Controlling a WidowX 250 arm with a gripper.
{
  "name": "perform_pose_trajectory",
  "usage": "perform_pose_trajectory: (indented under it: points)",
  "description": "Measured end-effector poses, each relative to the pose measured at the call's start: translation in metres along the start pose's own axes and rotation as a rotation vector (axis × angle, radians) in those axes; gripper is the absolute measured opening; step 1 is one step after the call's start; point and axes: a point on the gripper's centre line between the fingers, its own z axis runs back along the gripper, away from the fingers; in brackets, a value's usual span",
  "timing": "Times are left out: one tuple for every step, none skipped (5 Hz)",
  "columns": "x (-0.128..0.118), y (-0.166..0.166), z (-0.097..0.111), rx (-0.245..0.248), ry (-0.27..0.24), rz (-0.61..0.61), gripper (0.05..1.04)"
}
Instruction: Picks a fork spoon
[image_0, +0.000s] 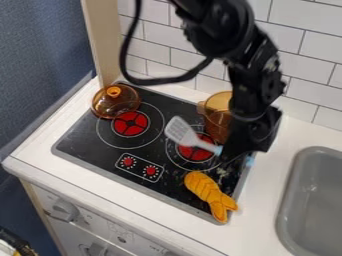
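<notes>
The black gripper (235, 152) hangs over the right side of the black stovetop, in front of the amber pot. A grey slotted spatula (182, 131) is over the right burner, its head toward the middle of the stove. Its handle runs down and right to the gripper, which covers part of it. Light blue patches show on either side of the gripper, in line with the handle. The spatula is held in the gripper.
An amber pot (217, 117) stands at the stove's back right, and an amber pot lid lies at its back left. A yellow-orange cloth-like toy (207, 190) lies at the front right. The grey sink (288, 195) is to the right; a tiled wall rises behind.
</notes>
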Motion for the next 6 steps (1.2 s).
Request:
perform_pose_trajectory:
  points:
    - [-0.004, 0.002, 0.042, 0.083, 0.012, -0.042, 0.333]
    - [-0.030, -0.009, 0.066, 0.093, 0.024, -0.068, 0.333]
    - [-0.070, -0.020, 0.078, 0.074, 0.066, -0.124, 0.333]
    - [-0.104, -0.033, 0.075, 0.040, 0.080, -0.199, 0.333]
    - [-0.117, -0.038, 0.070, 0.032, 0.080, -0.338, 0.332]
    - [-0.138, -0.049, 0.056, -0.035, 0.076, -0.464, 0.333]
